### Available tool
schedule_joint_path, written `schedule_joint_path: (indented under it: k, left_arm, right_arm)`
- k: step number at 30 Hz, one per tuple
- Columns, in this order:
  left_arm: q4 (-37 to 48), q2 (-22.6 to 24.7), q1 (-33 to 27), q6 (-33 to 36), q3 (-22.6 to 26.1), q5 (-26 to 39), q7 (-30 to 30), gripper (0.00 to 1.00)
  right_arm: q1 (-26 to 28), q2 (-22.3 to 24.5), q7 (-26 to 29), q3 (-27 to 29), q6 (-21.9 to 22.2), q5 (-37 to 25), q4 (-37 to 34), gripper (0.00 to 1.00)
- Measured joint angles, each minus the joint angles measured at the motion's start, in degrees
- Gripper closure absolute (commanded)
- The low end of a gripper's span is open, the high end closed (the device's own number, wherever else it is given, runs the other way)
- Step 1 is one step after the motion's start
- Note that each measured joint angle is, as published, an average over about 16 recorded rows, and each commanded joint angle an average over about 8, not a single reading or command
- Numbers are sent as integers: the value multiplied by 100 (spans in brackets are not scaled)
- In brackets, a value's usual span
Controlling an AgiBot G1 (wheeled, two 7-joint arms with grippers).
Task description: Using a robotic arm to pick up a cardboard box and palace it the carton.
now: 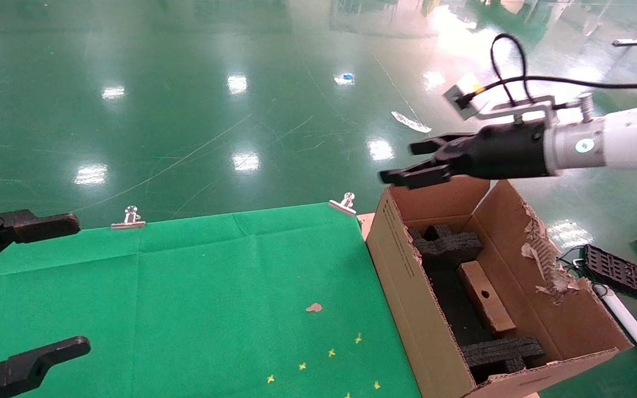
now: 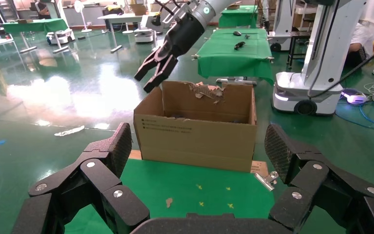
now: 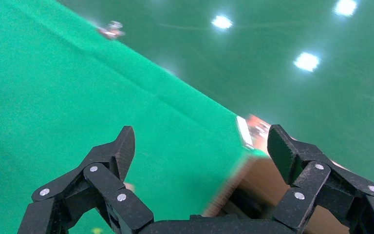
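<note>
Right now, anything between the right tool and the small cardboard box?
Nothing visible. The cardboard box already lies inside the carton, between its black foam inserts. The right tool hovers open and empty above the carton's far corner.

From the head we look forward and down over the green table (image 1: 197, 287) and into the open carton (image 1: 401, 287) at its right edge, with shiny floor (image 1: 186, 83) beyond. Our left wrist camera sits low behind the left gripper (image 2: 195, 161) and faces level across the table, showing the carton's (image 2: 195, 136) printed side and the right gripper (image 2: 152, 75) above it, both also in the head view. Our right wrist camera looks steeply down between the right gripper's (image 3: 199, 156) spread fingers, close above the table (image 3: 53, 97) edge and a carton (image 3: 268, 190) corner.
</note>
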Motion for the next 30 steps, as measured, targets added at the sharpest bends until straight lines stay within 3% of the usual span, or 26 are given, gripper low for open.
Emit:
schedule_joint_path:
  k: [30]
  left_arm:
    - [0,-1,-1,-1,4,-2,2,0]
  right_arm:
    - [-3101,137,-624,3681,-918,947,3083,0]
